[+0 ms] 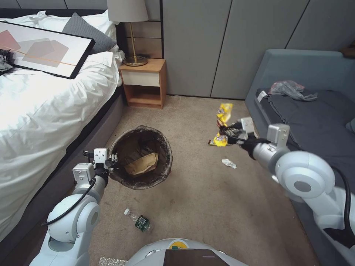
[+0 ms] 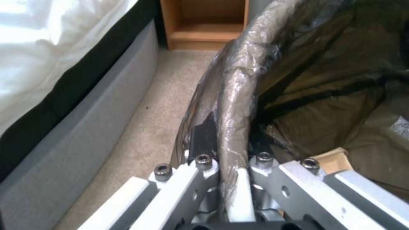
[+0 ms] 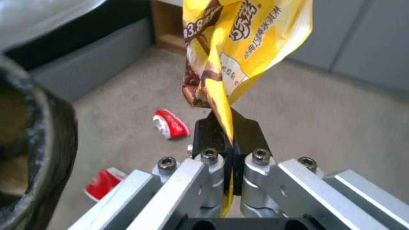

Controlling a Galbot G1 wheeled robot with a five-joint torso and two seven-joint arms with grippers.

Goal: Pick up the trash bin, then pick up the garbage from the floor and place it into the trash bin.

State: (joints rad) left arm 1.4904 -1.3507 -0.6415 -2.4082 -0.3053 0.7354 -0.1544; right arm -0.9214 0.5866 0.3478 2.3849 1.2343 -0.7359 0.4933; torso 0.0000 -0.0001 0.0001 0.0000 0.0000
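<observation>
Head: left gripper (image 1: pixel 112 159) clamped on trash bin (image 1: pixel 141 157) rim, bin just right of it. Right gripper (image 1: pixel 226 132) pinches yellow wrapper (image 1: pixel 223 123), well right of bin.
Left wrist: fingers (image 2: pixel 204 134) straddle bagged rim, shut.
Right wrist: fingers (image 3: pixel 209 132) closed on wrapper; red scraps (image 3: pixel 170 124) on carpet beyond.

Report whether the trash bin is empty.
Not empty: the trash bin, held at its rim by the left gripper, contains a tan paper bag.

Beige carpet (image 1: pixel 207 207), carrying a bottle (image 1: pixel 138 221) and a white tissue (image 1: pixel 229 163). Two red-and-white cans (image 3: pixel 170 124) lying crushed on it too. Nightstand (image 1: pixel 145 82) standing at its far edge.
</observation>
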